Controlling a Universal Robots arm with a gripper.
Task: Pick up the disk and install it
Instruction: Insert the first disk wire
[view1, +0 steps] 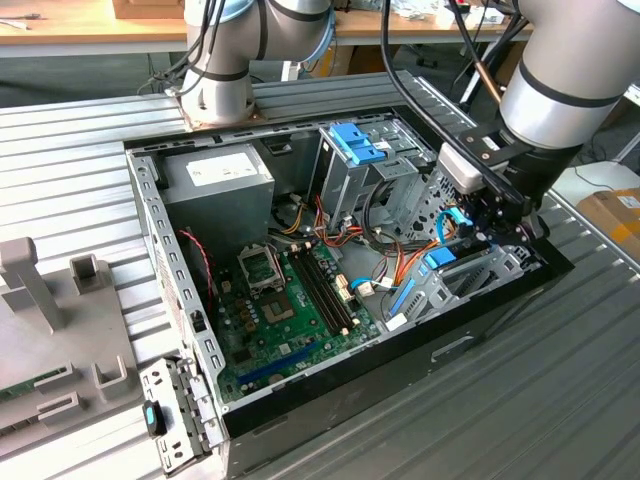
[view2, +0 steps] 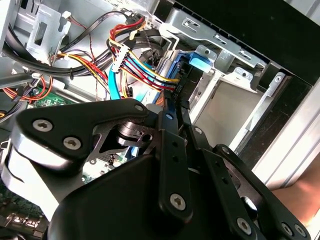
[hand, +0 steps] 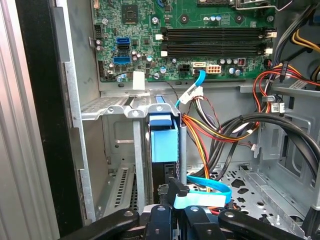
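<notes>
Claw (hand: 172, 212) clenched on the disk (hand: 164, 137), edge-on in the drive bay (hand: 112, 107). Likely rigid, fairly heavy, shock-sensitive; grip the blue carrier's edges, not the label face.

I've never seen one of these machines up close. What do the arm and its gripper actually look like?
The arm is built of thick, rounded silver-grey tubes with black bands at the joints, and black cables run alongside it. The gripper is matte black: flat, angular linkage plates pinned together with round silver screws.
</notes>
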